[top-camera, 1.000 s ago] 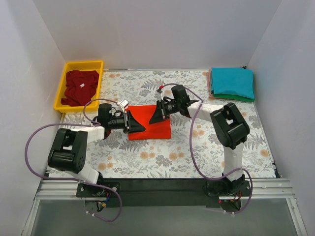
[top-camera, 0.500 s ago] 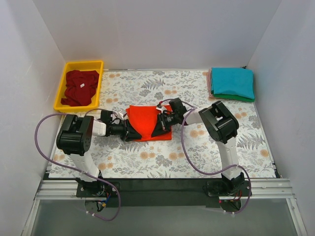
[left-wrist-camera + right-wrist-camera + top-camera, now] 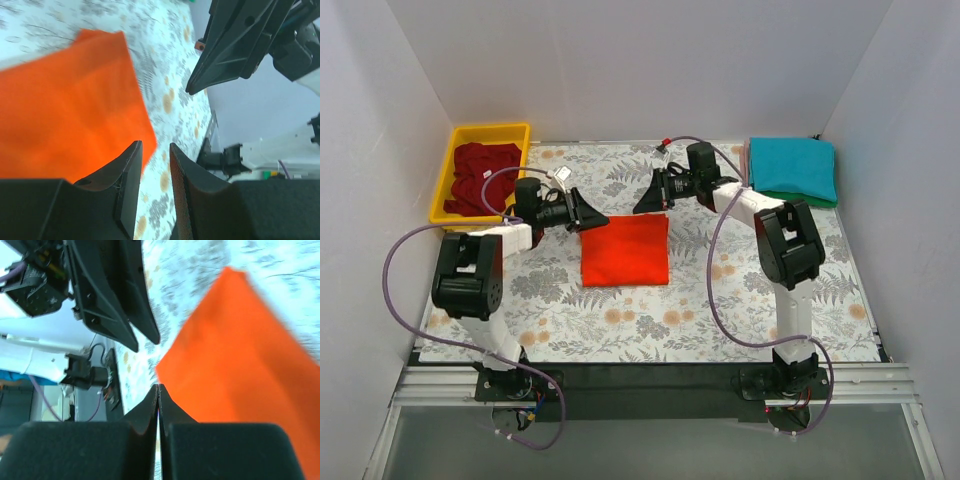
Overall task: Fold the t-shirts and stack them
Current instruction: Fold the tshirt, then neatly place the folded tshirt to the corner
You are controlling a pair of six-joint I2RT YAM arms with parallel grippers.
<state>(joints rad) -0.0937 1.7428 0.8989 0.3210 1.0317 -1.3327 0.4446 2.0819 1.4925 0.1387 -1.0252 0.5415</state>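
Note:
The bright orange-red t-shirt (image 3: 625, 250) lies folded into a flat rectangle mid-table, and it also shows in the wrist views (image 3: 65, 110) (image 3: 240, 360). My left gripper (image 3: 595, 217) (image 3: 155, 145) hovers just off its far left corner, jaws a little open and empty. At the far right corner, my right gripper (image 3: 642, 205) (image 3: 158, 386) is shut on nothing. A crumpled dark maroon t-shirt (image 3: 480, 178) sits in the bin. The teal t-shirt (image 3: 792, 165) rests folded on the green t-shirt (image 3: 798, 198) at the far right.
The yellow bin (image 3: 445, 185) stands at the far left corner of the floral table cloth (image 3: 620, 320). White walls close in the left, back and right sides. Purple cables loop off both arms.
Both grippers have risen from the orange-red shirt's near half and moved to its far corners. The shirt now lies flat and untouched.

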